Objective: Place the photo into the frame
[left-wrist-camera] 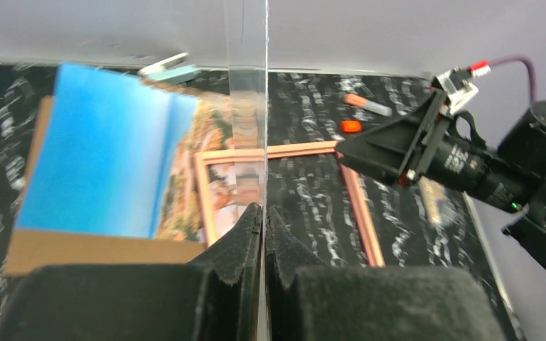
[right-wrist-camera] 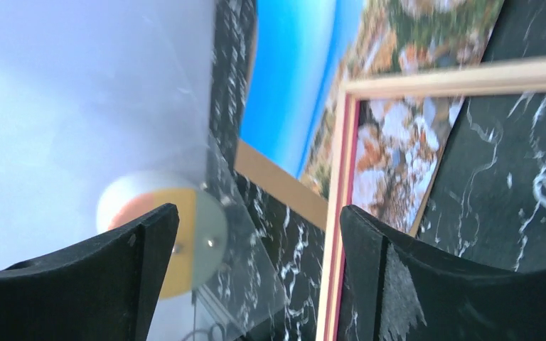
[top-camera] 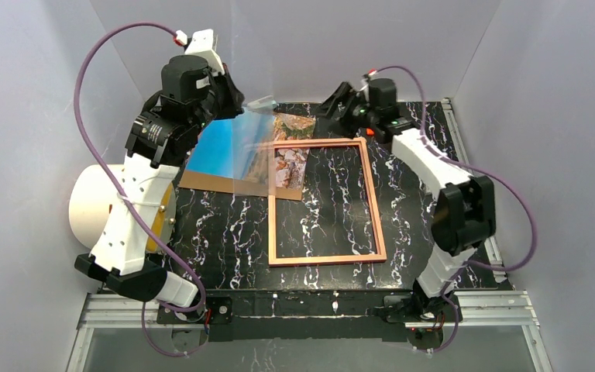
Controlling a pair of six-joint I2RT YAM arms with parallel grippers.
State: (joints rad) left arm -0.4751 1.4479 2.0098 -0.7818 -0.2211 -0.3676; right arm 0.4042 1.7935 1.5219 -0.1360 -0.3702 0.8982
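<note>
Tightly on pane [left-wrist-camera: 245, 85], left pincer [left-wrist-camera: 263, 213]; right pincer [right-wrist-camera: 256, 217] agape.

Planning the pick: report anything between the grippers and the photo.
The clear sheet, pinched in the left gripper, hangs over the photo. The far-left corner of the frame lies on the photo's rocky end. Nothing else is visible in the way.

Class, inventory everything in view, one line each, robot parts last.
Rectangular seaside photo print: one, blue and tan, on the cardboard.
Flat cardboard backing board: one, brown, table's far left.
Thin rectangular frame: one, pale wood, table centre, overlapping the photo.
Transparent rectangular sheet: one, clear, held above the photo.
Large cylinder: one, white and yellow, left of table.
Marbled table: one, black and white, under the frame.
Left end effector: one, black, shut on the sheet.
Right end effector: one, black, open, by the frame's far edge.
</note>
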